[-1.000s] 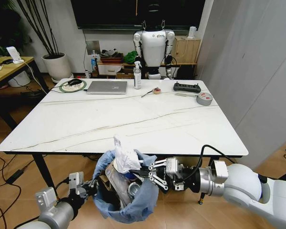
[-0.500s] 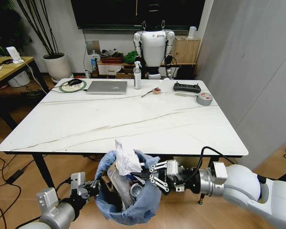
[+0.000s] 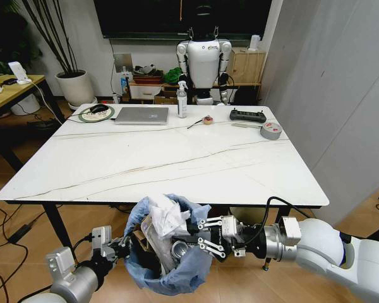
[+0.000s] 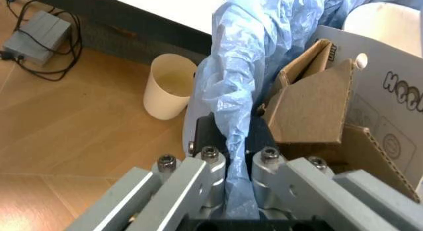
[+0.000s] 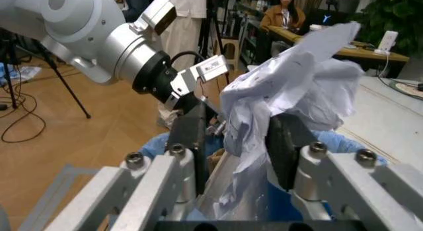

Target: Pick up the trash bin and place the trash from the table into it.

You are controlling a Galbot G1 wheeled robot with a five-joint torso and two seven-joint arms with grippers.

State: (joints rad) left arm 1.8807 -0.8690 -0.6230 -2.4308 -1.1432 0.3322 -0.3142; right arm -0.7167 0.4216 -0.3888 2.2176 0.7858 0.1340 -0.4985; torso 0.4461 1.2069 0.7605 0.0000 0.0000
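Head view: my right gripper (image 3: 188, 235) has dropped its crumpled white paper wad (image 3: 166, 214) at the mouth of the trash bin (image 3: 167, 278), which hangs below the near edge of the table (image 3: 177, 158). The wad now sits level with the blue liner's lip, just ahead of the gripper's fingers and partly folded in among the litter there. I judge the drop nearly made, with the release under way. The marble-look top nearest me is bare of litter; a grey tape roll (image 3: 271, 130) and a silver laptop (image 3: 142, 115) lie far beyond the gripper, at the table's back edge. My left gripper (image 3: 117, 247) sits at the bin's left side.

Left wrist view: the left gripper (image 4: 236, 166) is pressed together on a gathered fold of the thin, glossy, wrinkled light-blue liner, so that it carries the bin by its rim. Just past the pads stand stiff brown corrugated cardboard pieces (image 4: 317, 112), cut at angles. A plain cream bin (image 4: 168, 92) stands on the wood floor, well apart.

Right wrist view: the right gripper (image 5: 238, 142) has its two dark pads parted, with the soft, creased paper wad between them, being let go as they open. The other arm's grey wrist lies beyond it.
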